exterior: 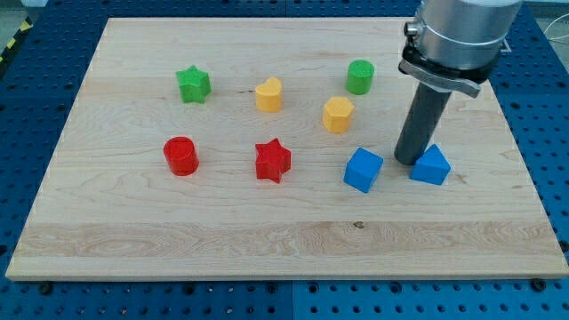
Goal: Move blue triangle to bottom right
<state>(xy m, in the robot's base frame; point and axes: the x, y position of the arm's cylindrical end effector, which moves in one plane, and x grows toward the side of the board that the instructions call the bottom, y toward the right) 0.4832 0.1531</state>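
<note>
- Camera view shows us a pale wooden board lying on a blue perforated table; we see no container, so the board itself carries all eight blocks.
- Our arm ends in a dark straight rod under a grey metal housing, and our tip stands on the board at the view's right.
- We have no fingers to spread or press together: the rod is bare and pinches nothing.
- Our tip sits just beside the blue triangular block, at its left edge and seemingly touching it, though we cannot tell for sure.
- That blue triangular block lies right of centre, roughly at mid-height of the board, well apart from the bottom right corner.
- Just left of our tip lies a blue cube block, near but apart from the rod.
- Above these, a yellow hexagonal block and a green cylinder block stand near each other.
- Further left we see a yellow heart-like block, a red star block, a red cylinder block and a green star block.
</note>
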